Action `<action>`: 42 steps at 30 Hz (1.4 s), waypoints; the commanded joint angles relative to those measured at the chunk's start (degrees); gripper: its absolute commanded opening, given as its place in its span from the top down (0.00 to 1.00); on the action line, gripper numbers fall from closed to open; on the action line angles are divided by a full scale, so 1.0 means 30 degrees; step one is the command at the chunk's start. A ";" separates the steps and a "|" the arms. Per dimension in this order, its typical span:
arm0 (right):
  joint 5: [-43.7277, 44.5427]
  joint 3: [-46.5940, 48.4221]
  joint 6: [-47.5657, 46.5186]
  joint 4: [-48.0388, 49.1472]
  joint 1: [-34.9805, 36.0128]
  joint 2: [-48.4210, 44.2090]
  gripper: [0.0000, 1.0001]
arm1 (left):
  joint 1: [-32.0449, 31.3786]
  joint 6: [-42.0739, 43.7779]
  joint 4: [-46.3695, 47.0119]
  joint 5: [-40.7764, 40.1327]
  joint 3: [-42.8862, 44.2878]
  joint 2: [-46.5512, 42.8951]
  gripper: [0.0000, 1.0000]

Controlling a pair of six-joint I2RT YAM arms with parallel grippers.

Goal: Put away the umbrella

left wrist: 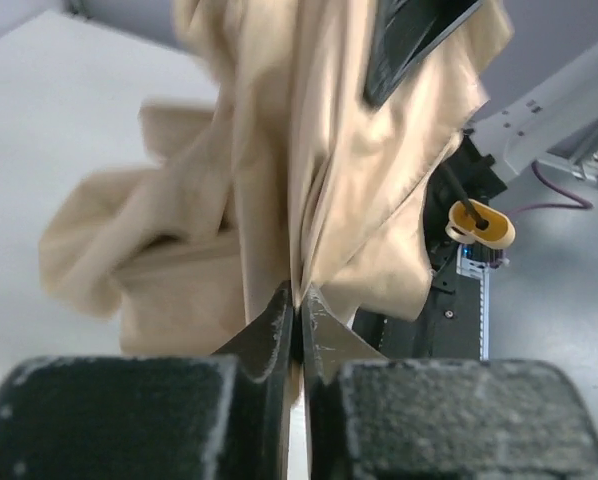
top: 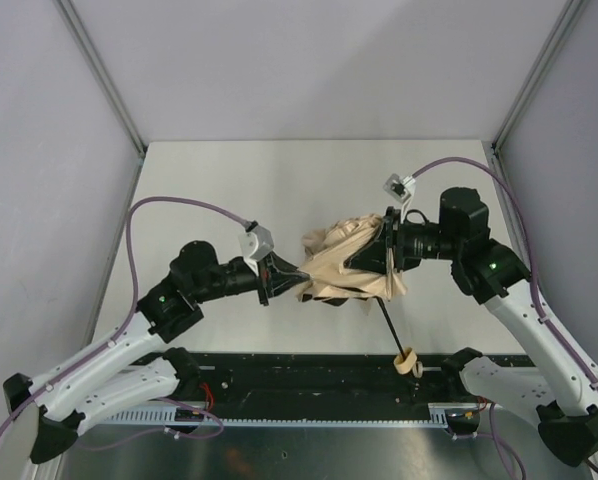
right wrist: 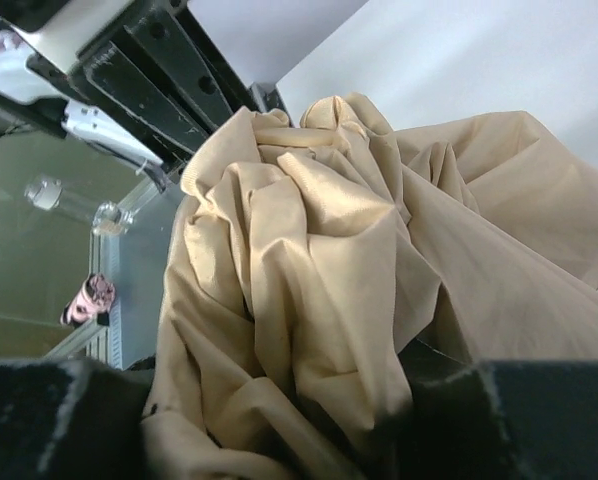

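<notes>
Left gripper (left wrist: 299, 318): closed tight, with a fold of beige fabric pinched between its tips.
Right gripper (top: 383, 256): fingers partly open, with bunched canopy packed between them and pressing on both.
Umbrella (top: 344, 262): crumpled and half-collapsed, strung between the two grippers over the middle of the table (top: 279, 180).
Shaft (top: 389, 325): thin and black, slanting from the canopy toward the near edge.
Handle (top: 407, 361): pale, with a loop, over the black rail (top: 309, 375).

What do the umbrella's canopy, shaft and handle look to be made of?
Canopy: thin beige woven fabric with a slight sheen and soft creased folds, likely synthetic. Shaft: thin, straight and black, probably metal, though unclear. Handle: pale and smooth, likely plastic, too small to be sure.
</notes>
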 commanded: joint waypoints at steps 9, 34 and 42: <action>1.1940 0.2130 -0.3811 -0.0086 -0.1979 0.2358 1.00 | 0.4136 -0.3670 -0.2709 -0.2916 -0.0795 -0.3624 0.20; 2.8877 0.4778 -1.3725 0.5477 0.8822 2.2108 1.00 | 0.4774 -1.6337 -0.6827 -1.1099 -0.5618 -0.6798 0.08; 1.6155 0.3964 -0.9362 0.0864 0.7883 2.3663 1.00 | 0.5269 -2.0336 -0.7974 -1.0464 -0.7124 -0.5082 0.09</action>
